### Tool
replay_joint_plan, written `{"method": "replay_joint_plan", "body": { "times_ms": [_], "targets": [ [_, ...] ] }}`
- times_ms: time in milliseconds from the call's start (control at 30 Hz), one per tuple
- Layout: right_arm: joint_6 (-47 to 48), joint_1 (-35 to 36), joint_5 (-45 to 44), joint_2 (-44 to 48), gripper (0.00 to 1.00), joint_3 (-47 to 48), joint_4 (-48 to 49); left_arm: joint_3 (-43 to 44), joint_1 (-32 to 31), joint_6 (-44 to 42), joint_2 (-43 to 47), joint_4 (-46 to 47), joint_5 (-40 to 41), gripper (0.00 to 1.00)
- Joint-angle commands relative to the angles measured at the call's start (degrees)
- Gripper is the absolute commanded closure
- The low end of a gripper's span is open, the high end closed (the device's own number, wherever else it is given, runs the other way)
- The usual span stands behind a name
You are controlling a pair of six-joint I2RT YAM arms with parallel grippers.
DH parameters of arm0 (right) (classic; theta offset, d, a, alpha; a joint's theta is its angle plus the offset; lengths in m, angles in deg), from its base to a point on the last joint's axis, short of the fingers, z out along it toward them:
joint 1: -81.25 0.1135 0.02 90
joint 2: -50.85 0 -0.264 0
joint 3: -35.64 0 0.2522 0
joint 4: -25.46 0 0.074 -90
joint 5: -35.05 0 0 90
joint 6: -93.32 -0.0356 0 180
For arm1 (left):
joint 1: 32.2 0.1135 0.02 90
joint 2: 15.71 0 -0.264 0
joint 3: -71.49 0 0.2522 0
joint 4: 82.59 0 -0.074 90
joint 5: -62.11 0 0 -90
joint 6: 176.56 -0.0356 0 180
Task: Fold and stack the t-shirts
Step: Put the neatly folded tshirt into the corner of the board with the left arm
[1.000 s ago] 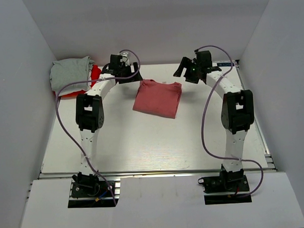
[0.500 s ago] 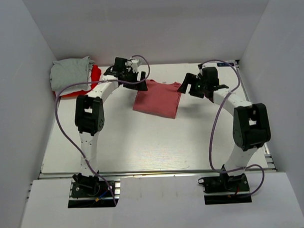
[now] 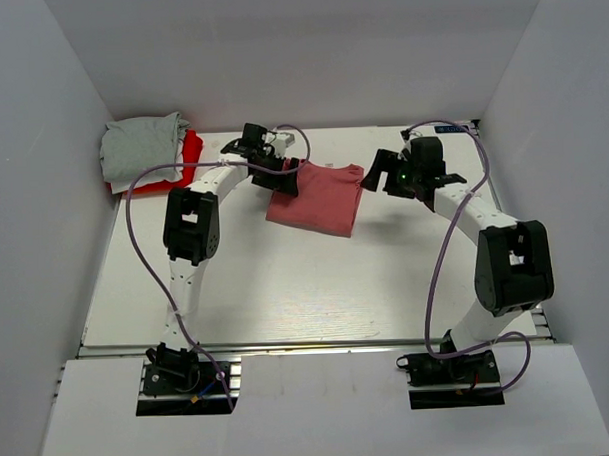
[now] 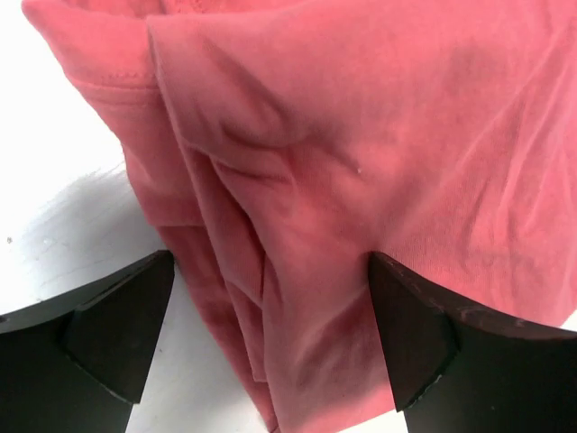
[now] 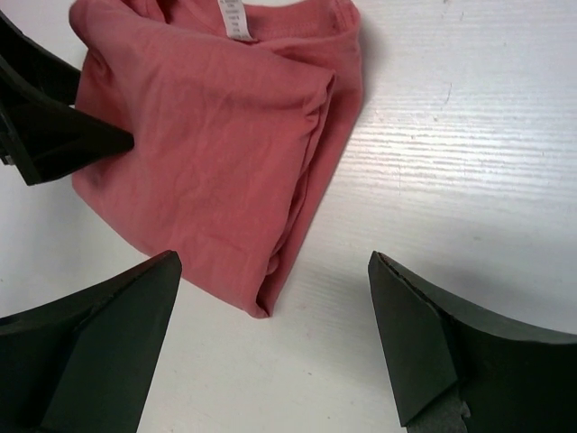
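The folded salmon-pink t-shirt (image 3: 316, 199) lies flat at the back middle of the table. My left gripper (image 3: 285, 179) is at its back left corner. In the left wrist view the left gripper (image 4: 270, 338) is open, its fingers either side of the shirt's (image 4: 361, 135) layered folded edge. My right gripper (image 3: 376, 176) hovers just off the shirt's back right corner. It is open (image 5: 270, 347), with the front right corner of the shirt (image 5: 207, 135) and bare table between the fingers. A light grey t-shirt (image 3: 139, 144) lies on a bright red one (image 3: 189, 152) at the back left.
White walls close in the table (image 3: 287, 289) on the left, back and right. One dark finger (image 5: 54, 126) of the left gripper shows in the right wrist view, against the pink shirt's far edge. A white label (image 5: 233, 18) shows at the collar.
Both arms have closed in on the pink shirt. The left gripper came right onto its back left corner; the right gripper moved level toward its right corner. Both stayed open.
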Motion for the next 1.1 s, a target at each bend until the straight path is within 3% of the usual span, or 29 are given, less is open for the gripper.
{"method": "replay_joint_plan", "body": {
  "times_ms": [0,167,367,400,467,567,800,1067],
  "targets": [
    [0.82,-0.04,-1.15,2.54,0.1,-1.65,-0.61,0.51,-0.33,-0.09,-0.41,-2.7,2.87,0.02],
    [0.29,0.14,-1.33,3.94,0.1,-2.8,-1.22,-2.92,-0.33,-0.09,1.08,-1.3,4.8,0.02],
    [-0.15,0.14,-2.03,5.26,0.1,-4.12,-0.96,-4.14,-0.94,0.62,-1.02,-1.04,1.4,0.24],
    [-0.24,0.14,-2.12,5.35,0.1,-4.38,-0.78,-4.76,-0.94,1.49,-1.55,0.53,0.68,0.36],
    [-0.06,0.05,-1.95,5.79,0.1,-5.0,-0.96,-5.29,-0.94,2.2,-2.25,1.08,-0.55,0.49],
    [-0.41,0.05,-2.73,6.93,0.1,-6.32,-0.61,-3.88,-0.94,2.2,-2.96,0.02,-0.55,1.0],
    [-0.76,-0.04,-3.35,8.51,0.1,-10.01,2.38,-7.31,0.46,-0.61,6.51,5.64,-0.64,1.0],
    [-0.15,-0.04,-4.41,9.75,0.1,-12.91,3.7,-4.77,2.3,-7.9,12.86,3.02,2.35,1.0]
  ]
}}
